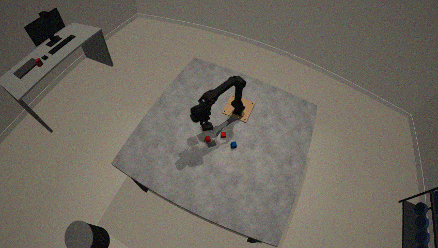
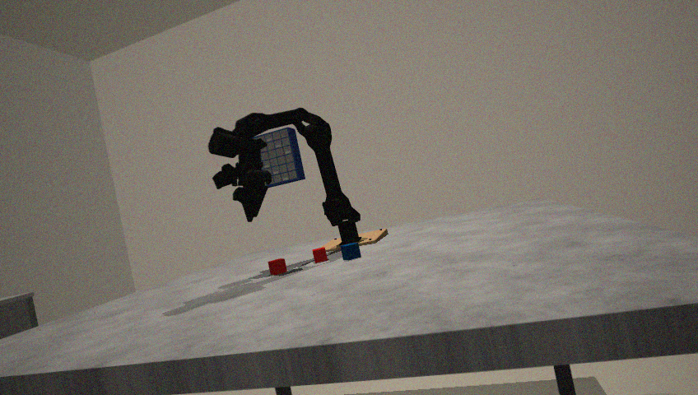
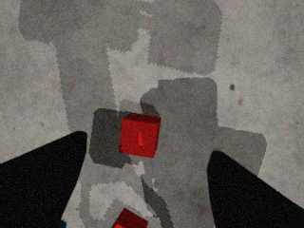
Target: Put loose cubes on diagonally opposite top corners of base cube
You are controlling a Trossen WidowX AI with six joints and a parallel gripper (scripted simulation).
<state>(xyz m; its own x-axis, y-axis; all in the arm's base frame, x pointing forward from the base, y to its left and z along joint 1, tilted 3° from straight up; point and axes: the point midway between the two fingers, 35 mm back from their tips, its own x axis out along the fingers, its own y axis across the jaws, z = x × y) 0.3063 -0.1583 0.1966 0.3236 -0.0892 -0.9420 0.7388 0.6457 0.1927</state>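
Observation:
My gripper [image 1: 206, 125] [image 2: 250, 215] hangs open and empty, pointing down, well above the left red cube.
The arm's wooden mounting plate [image 1: 238, 108] sits behind the cubes. A desk with a monitor [image 1: 44, 26] stands far left. A grey bin [image 1: 86, 235] and a rack [image 1: 419, 221] stand on the floor.

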